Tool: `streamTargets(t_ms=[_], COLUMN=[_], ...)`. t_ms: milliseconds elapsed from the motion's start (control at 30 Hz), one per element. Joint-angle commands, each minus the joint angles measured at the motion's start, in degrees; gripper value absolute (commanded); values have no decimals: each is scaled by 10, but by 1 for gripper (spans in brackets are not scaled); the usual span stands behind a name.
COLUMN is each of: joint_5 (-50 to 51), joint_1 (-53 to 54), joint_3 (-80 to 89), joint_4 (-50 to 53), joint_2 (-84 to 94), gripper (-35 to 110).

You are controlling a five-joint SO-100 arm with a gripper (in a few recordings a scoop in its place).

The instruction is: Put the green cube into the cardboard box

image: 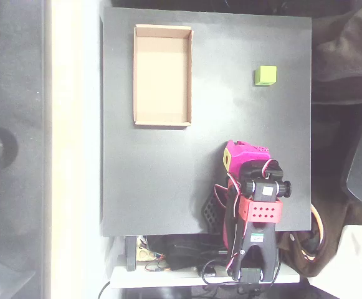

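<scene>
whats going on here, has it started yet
Nothing is being handled yet. The arm sits folded at the table's lower edge in the overhead view, its gripper tucked in so its state can't be read. The green cube lies alone at upper right, and the box at upper left is empty.

The overhead view was soft and slightly hazy, with low sharpness throughout. The black table (168, 180) showed a pale, washed sheen near its middle and far edge, glare from diffuse light above. A bright overexposed strip ran beside its left edge. Shadows were faint and short. The picture's left margin and upper right corner lay dim and blurred.
</scene>
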Motion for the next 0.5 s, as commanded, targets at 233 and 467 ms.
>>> streamTargets(t_ms=[233,467], joint_5=[0,0], joint_1=[6,6], joint_3=[3,-4], joint_4=[21,22], joint_2=[6,6], gripper=[5,5])
